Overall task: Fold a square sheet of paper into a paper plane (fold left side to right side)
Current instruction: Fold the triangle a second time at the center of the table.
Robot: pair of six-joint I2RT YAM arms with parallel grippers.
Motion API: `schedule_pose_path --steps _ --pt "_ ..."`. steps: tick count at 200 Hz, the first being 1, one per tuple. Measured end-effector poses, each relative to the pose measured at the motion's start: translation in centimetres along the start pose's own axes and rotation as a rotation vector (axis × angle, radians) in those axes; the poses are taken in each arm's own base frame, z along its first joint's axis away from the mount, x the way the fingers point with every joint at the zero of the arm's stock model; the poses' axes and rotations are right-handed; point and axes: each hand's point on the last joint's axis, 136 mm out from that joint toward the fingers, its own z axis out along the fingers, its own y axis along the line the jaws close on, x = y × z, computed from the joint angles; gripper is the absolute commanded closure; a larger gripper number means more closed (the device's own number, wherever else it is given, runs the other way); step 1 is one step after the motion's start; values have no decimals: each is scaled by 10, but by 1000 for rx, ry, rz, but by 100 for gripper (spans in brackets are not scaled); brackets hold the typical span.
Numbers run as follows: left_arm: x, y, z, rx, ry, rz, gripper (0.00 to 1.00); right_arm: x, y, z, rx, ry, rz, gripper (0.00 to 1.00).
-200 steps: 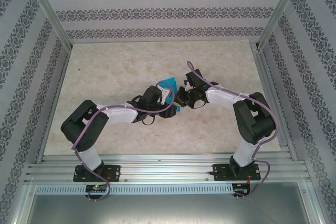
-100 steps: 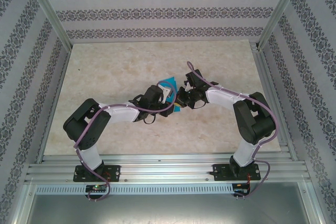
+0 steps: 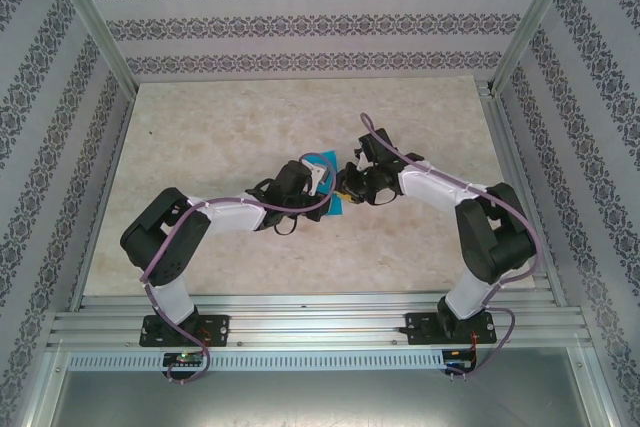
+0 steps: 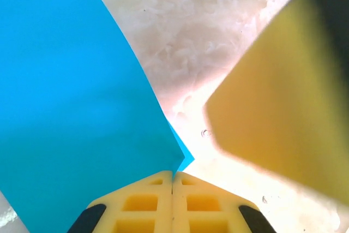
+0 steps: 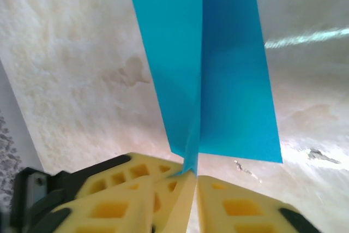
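Table: I am looking at a pale marble-patterned table, with patterned wallpaper walls and a metal frame standing around it.
Arms: both are reaching in from the near edge and meeting nose to nose near the middle of the table.
Square sheet of paper: the bright cyan square sheet of paper is sitting between the two end effectors, folded over and lifting off the table rather than lying flat. In the right wrist view I am seeing two layers of it meeting along a crease that is running down toward the fingers.
Left end effector: the left end effector is pressing its yellow fingers fully together, and they are pinching a lower corner of the sheet. From there the paper is spreading up and to the left across its camera.
Right end effector: the right end effector is showing a narrow slit between its yellow fingers. The pointed bottom of the crease is sitting right at the mouth of that slit, against the left finger. I cannot tell whether it is gripping anything.
Neighbouring finger: a blurred yellow finger of the right end effector is looming close on the right of the left wrist view, just beside the sheet's corner.
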Motion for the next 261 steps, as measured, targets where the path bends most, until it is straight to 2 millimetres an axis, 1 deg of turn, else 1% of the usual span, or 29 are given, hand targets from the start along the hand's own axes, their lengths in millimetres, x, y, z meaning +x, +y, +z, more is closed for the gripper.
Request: schedule_pose_path --steps 9,29,38,46,60,73,84,123,141,160,182,207,247,261 --pt "-2 -1 -1 3 -1 0 97 -7 4 -13 -10 -37 -20 60" --pt "-4 -3 -7 15 -1 -6 97 -19 9 -40 -35 -119 -59 61" --pt "-7 -4 -10 21 -3 -11 97 -21 8 -46 -41 -140 -71 62" --pt "-10 -3 -12 28 -5 -16 97 -21 4 -47 -41 -149 -73 65" --pt "-15 0 -16 36 -10 -28 97 -16 -7 -40 -31 -136 -71 71" --pt "-19 3 -19 44 -11 -43 97 -7 -17 -29 -14 -109 -68 79" --pt "-20 7 -21 50 -8 -54 97 -1 -23 -19 0 -82 -66 82" --pt "-22 20 -26 67 10 -94 97 11 -25 8 10 -31 -87 91" --pt "-24 27 -30 74 10 -115 97 15 -28 19 18 -11 -93 92" --pt "-26 36 -33 81 12 -137 97 21 -34 30 39 15 -89 92" --pt "-28 41 -36 94 15 -151 97 26 -41 39 59 39 -84 92" --pt "-26 43 -37 112 25 -157 97 27 -45 44 72 49 -79 92" --pt "-17 49 -28 115 68 -173 97 24 -46 50 97 49 -88 93" --pt "-14 50 -25 116 80 -173 97 25 -50 52 118 54 -92 93"
